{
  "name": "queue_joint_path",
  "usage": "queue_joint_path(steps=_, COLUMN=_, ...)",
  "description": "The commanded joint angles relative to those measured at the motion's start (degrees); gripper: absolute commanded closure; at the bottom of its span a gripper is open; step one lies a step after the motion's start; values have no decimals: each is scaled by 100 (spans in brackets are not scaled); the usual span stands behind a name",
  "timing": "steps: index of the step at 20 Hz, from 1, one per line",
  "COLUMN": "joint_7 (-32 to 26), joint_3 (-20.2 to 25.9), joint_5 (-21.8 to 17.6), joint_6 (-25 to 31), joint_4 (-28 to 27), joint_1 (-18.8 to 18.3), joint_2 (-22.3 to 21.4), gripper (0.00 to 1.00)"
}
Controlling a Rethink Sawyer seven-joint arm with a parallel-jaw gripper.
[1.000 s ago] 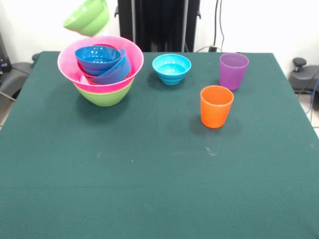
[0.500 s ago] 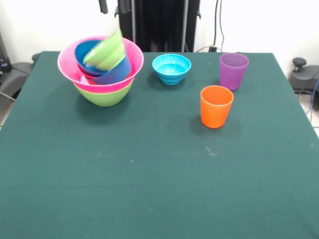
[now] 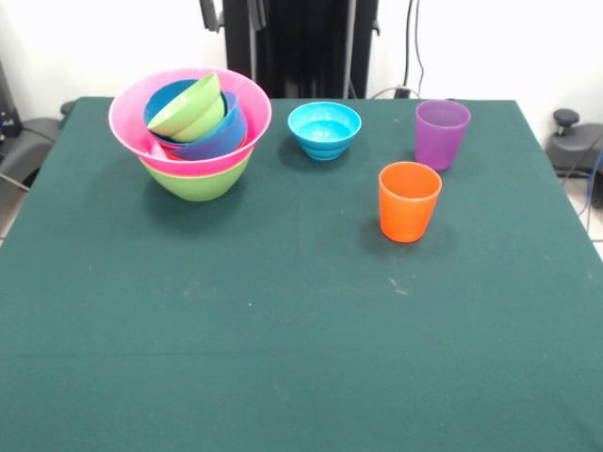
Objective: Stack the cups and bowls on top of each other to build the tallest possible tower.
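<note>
The tower stands at the table's back left: a large lime green bowl at the base, a huge pink bowl in it, and blue bowls nested inside. A small lime green bowl lies tilted on top of the blue ones, its mouth turned up to the left. A cyan bowl sits alone to the right of the pile. Further right are the two cups, the purple cup at the back and the orange cup nearer. My gripper shows only its tips at the top edge, above the pile, open and holding nothing.
A dark green cloth covers the table. Cables hang behind the far edge, and grey equipment sits off the right side.
The small lime green bowl dropped from the gripper into the pile and settled tilted on the blue bowls. The gripper moved down at the top edge and shifted a little right.
</note>
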Motion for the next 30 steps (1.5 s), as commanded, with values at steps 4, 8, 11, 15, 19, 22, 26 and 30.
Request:
queue_joint_path(steps=4, joint_7=756, joint_3=-521, joint_5=-426, joint_6=-512, joint_4=26, joint_1=614, joint_2=587, gripper=0)
queue_joint_path(steps=8, joint_7=1166, joint_3=-903, joint_5=-286, joint_6=-513, joint_4=-234, joint_1=1228, joint_2=886, gripper=0)
queue_joint_path(steps=11, joint_7=1371, joint_3=-1073, joint_5=-99, joint_6=-526, joint_4=-375, joint_1=1654, joint_2=995, gripper=0)
queue_joint_path(steps=15, joint_7=1698, joint_3=-1397, joint_5=17, joint_6=-425, joint_4=-611, joint_1=2208, joint_2=884, gripper=0)
queue_joint_path(steps=19, joint_7=1968, joint_3=-1714, joint_5=38, joint_6=-308, joint_4=-927, joint_1=2687, joint_2=872, gripper=0)
queue_joint_path(steps=22, joint_7=2031, joint_3=-1821, joint_5=33, joint_6=-364, joint_4=-1124, joint_1=2859, joint_2=1040, gripper=0)
queue_joint_path(steps=26, joint_7=2071, joint_3=-1922, joint_5=-18, joint_6=-348, joint_4=-1390, joint_1=2981, joint_2=1208, gripper=0)
queue_joint_path(steps=30, joint_7=2044, joint_3=-2120, joint_5=-258, joint_6=-395, joint_4=-1559, joint_1=3083, joint_2=1405, gripper=0)
